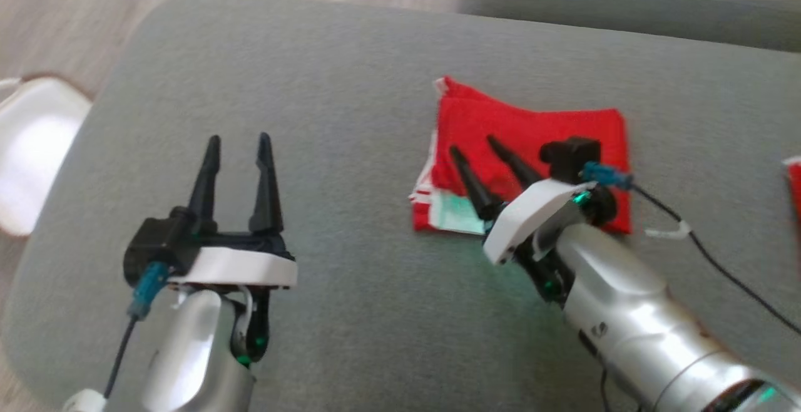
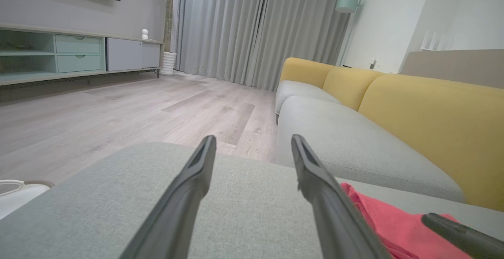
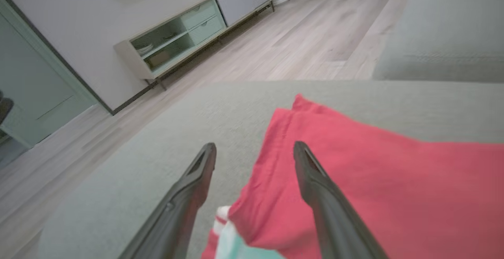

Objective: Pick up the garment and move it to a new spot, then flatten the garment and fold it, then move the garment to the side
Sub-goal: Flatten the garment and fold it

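Left gripper (image 1: 239, 138) stood open over bare grey cushion (image 1: 350, 74), well apart from the folded red garment (image 1: 563, 127). Right gripper (image 1: 472, 144) hung open above the garment's left edge. Free cushion stretched leftward to its rounded edge beside the wooden floor (image 1: 62, 17).

Matt red cloth garment (image 1: 532, 130)
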